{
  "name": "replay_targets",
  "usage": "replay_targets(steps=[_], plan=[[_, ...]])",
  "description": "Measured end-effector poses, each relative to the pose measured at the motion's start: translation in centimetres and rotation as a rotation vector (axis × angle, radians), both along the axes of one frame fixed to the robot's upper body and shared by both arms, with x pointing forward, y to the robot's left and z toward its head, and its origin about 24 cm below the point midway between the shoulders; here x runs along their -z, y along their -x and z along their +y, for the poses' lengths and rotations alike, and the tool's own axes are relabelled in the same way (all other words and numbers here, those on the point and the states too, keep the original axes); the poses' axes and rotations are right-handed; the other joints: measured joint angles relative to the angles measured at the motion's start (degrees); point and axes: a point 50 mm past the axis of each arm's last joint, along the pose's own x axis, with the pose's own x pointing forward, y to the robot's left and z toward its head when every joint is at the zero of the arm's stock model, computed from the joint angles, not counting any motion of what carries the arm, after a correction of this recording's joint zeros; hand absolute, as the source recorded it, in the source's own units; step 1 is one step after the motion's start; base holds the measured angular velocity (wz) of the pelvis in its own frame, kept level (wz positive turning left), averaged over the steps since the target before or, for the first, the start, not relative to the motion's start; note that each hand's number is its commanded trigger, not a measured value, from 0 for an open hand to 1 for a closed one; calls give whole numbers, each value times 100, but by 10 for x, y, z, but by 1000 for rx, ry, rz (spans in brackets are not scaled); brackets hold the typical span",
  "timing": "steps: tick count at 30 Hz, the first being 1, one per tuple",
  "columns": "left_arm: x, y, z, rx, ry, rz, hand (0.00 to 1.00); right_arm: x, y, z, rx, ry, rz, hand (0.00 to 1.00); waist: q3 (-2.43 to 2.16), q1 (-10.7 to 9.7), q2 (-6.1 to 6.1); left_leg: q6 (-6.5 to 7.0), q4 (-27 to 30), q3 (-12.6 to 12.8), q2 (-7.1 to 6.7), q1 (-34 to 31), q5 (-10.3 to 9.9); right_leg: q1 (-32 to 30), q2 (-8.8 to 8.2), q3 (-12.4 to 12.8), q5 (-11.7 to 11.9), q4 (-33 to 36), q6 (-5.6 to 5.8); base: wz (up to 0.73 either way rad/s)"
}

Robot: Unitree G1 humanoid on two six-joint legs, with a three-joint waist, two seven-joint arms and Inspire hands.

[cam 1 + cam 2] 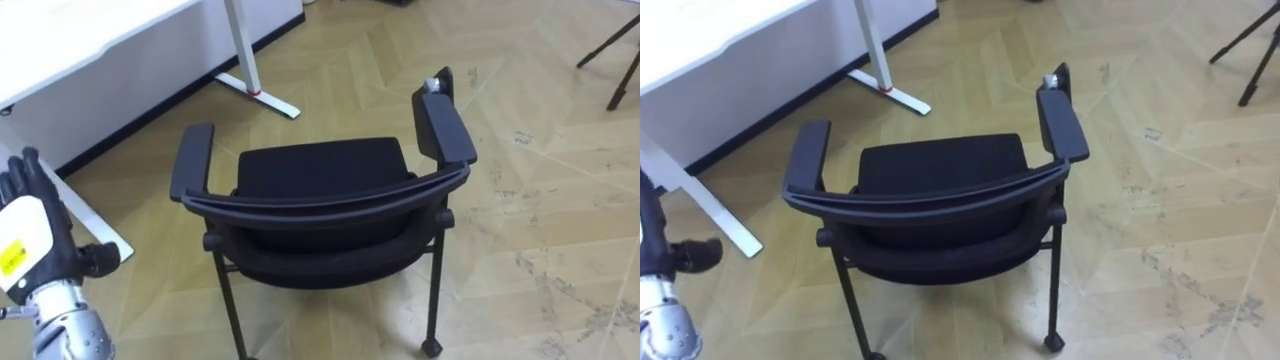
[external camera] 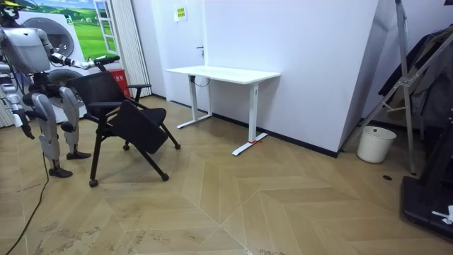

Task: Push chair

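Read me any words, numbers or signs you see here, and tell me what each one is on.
On the back of the left hand, a yellow label: too blurred to read.
On the wall, a yellow sign: too small to read.
The chair carries no print.

The room is bright and evenly lit. The white desk (image 1: pixel 90 35) top glares (a flat white patch), and the chair (image 2: pixel 124 117) casts only a faint, soft shadow on the wood floor (image 2: pixel 248 198).
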Motion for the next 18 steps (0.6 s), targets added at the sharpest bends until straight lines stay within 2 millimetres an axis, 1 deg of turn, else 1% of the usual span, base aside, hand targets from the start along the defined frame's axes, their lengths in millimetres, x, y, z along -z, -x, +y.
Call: replay_targets(steps=[4, 7, 10, 13, 18], plan=[[-2, -10, -13, 80, -74, 16, 0, 0, -3, 0, -1, 0, -6, 0, -2, -3, 30, 0, 0, -1, 0, 0, 0, -2, 2, 37, 0, -1, 0, -1], [0, -12, -20, 127, -106, 45, 0, 0, -3, 0, -6, 2, -8, 0, -1, -39, 71, 0, 0, 0, -1, 0, 0, -5, 4, 43, 0, -4, 0, 0], [2, -13, -27, 164, -124, 64, 0, 0, -4, 0, -7, 2, -8, 0, 4, -68, 87, 0, 0, 1, -1, 0, 0, -9, 7, 56, 0, -3, 0, 0], [2, -14, -28, 178, -139, 74, 0, 0, -4, 0, -4, 3, -10, 0, 4, -128, 87, 0, 1, 4, 0, -2, 0, -11, 8, 62, 0, 0, 0, 0], [0, -15, -28, 202, -190, 89, 0, 0, -3, 0, -9, 4, -9, 0, 9, -145, 77, 0, 1, 25, -1, -1, 0, -21, 9, 93, 0, 1, 0, -1]])
